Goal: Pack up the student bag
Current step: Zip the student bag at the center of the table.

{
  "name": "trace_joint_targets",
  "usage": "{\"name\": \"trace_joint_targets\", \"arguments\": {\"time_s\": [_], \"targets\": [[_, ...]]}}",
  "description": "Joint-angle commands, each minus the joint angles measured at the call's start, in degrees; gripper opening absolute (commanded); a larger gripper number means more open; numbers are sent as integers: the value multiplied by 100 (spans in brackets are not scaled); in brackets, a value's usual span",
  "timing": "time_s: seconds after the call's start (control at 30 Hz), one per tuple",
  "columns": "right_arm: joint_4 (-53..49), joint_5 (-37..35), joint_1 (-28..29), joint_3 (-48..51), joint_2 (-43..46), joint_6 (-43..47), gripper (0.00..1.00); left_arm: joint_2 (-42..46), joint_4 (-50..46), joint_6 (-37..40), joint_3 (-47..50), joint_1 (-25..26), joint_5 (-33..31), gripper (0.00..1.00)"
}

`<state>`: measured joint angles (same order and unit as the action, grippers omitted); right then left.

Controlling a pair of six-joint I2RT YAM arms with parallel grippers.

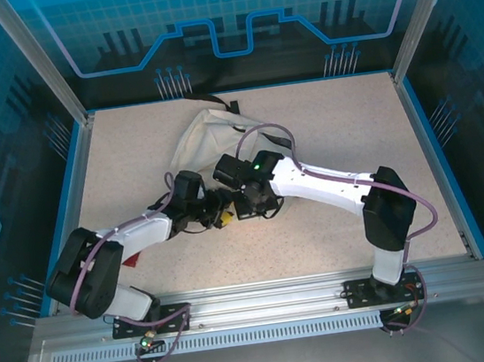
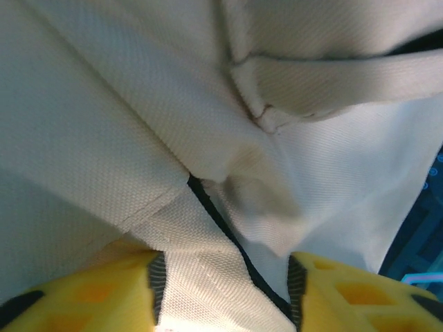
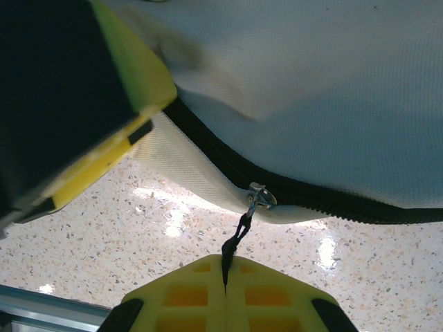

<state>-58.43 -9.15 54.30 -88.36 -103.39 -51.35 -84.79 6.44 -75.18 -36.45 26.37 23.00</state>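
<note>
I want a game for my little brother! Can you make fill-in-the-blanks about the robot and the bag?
The right pincer is shut on the ___ cord of the zipper.
Its fingers are ___.
The bag lies on a speckled ___.
Missing words: black; yellow; table.

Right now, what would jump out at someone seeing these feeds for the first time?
The cream student bag lies crumpled at mid-table. Up close, the right hand is shut on the black pull cord of the bag's zipper, while the left hand straddles a fold of its fabric, fingers apart.
</note>
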Motion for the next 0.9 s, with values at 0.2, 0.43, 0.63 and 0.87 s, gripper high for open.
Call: {"name": "trace_joint_targets", "arguments": {"time_s": [0.2,0.43,0.63,0.87], "targets": [[-367,-461,-125,89,303,26,0,-6,-258,20,-117,86,-503,12],[-1101,-1373,-469,224,479,-19,0,42,-720,412,-117,74,-916,0],[-1256,-1668,-780,429,728,2,0,29,-876,588,-160,51,-1052,0],[-1248,-1693,-889,321,656,108,0,24,-1043,718,-215,31,-1145,0]]}}
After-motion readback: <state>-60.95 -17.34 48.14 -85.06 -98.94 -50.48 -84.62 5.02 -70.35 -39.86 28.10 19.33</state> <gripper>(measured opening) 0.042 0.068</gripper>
